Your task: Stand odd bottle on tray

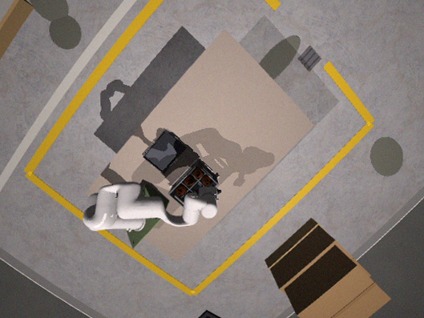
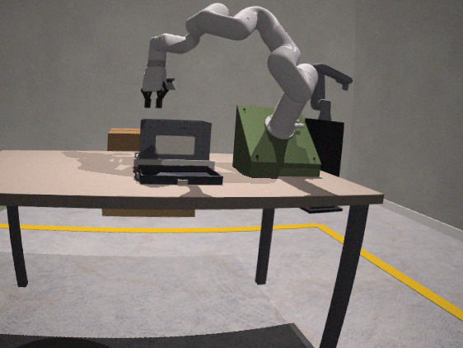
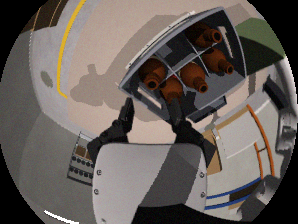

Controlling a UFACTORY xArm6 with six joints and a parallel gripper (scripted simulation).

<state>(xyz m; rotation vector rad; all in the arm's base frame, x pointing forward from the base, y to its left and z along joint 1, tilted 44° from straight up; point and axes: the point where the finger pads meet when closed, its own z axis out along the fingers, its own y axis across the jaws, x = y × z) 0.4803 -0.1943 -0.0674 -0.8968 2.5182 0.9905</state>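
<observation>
The dark grey crate (image 1: 173, 193) (image 2: 147, 142) (image 3: 215, 89) stands level on the table, with several brown bottles upright in its cells. In the wrist view they are a corner bottle (image 3: 152, 71), one partly behind a finger (image 3: 171, 89), a middle one (image 3: 194, 76), another (image 3: 218, 61) and a far one (image 3: 204, 35). I cannot tell which neck differs. My gripper (image 2: 153, 103) (image 3: 152, 104) is open and empty, a little above the crate's top; it points down. The black tray (image 1: 160, 153) (image 2: 158, 181) lies level beside the crate, with no bottle on it.
The crate's tall wall stands close behind the tray in the exterior view. The green sloped base (image 1: 151, 217) (image 2: 284, 154) (image 3: 262, 37) carries the arm at one end of the table (image 1: 232, 89) (image 2: 82, 181). Cardboard boxes (image 1: 332, 273) stand on the floor beyond the table.
</observation>
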